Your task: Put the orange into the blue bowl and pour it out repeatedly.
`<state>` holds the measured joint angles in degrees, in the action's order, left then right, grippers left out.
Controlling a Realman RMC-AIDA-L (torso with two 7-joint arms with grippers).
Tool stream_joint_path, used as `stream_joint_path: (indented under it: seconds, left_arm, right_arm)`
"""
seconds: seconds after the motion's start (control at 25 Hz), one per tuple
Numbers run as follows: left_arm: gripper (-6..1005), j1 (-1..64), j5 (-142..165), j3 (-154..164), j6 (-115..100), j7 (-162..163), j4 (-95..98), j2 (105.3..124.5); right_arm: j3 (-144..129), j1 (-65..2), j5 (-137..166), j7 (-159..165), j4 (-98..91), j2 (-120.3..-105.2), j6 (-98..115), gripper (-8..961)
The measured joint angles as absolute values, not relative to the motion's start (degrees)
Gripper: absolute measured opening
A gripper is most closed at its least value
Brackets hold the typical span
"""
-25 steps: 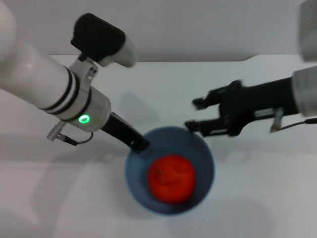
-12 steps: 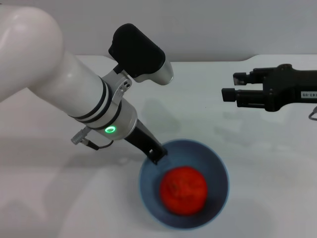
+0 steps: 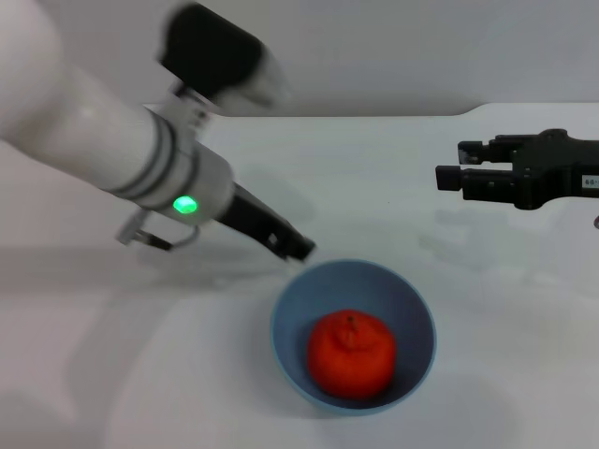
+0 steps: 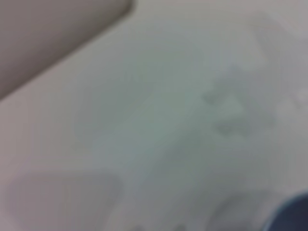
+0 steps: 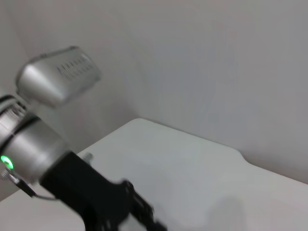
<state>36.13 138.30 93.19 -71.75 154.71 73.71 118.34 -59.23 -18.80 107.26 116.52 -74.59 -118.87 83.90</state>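
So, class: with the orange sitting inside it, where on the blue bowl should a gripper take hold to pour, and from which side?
Grip the blue bowl by its thin rim, one finger inside and one outside, probably from the left gripper side. The orange sits roughly in the middle, leaving that rim clear.

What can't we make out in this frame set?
- Left pincer, head view: motion blur, so open or shut is unclear.
- Left wrist view: heavily blurred; only a sliver of the blue bowl shows at a corner.
- Right wrist view: the orange lies outside the frame.
- Right pincer, head view: open, arm cut off by the edge.
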Motion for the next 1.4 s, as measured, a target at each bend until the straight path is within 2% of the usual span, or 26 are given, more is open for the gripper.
stream_joint_path:
  seconds: [0.2, 0.4, 0.64, 0.84, 1.08, 1.4]
  left_arm:
    - [452, 30.5, 130.3, 81.7, -69.6, 151.2, 77.7, 118.14]
    - [626, 22.9, 103.1, 66.0, -71.0, 136.4, 74.6, 117.72]
    - [767, 18.7, 82.3, 45.1, -84.4, 121.4, 58.1, 117.64]
    - [767, 14.5, 74.8, 31.7, -90.1, 106.9, 47.2, 117.78]
    - [768, 8.3, 70.0, 28.2, -90.2, 76.5, 38.9, 118.51]
    - [769, 7.1, 65.4, 26.5, -89.7, 21.7, 17.6, 118.98]
  right_arm:
    - [-57.5, -18.8, 106.7, 116.5, -69.6, -118.79, 80.2, 548]
    - [-55.1, -18.9, 100.5, 114.6, -63.2, -118.62, 78.4, 548]
    - [-48.8, -18.9, 80.1, 101.6, -46.5, -118.62, 78.2, 548]
    - [-38.8, -19.4, 61.3, 90.2, -27.3, -118.53, 77.4, 548]
    - [-35.5, -18.0, 52.0, 77.3, -17.8, -118.74, 77.8, 547]
    - [-34.3, -20.9, 47.8, 36.1, -4.4, -119.38, 78.0, 547]
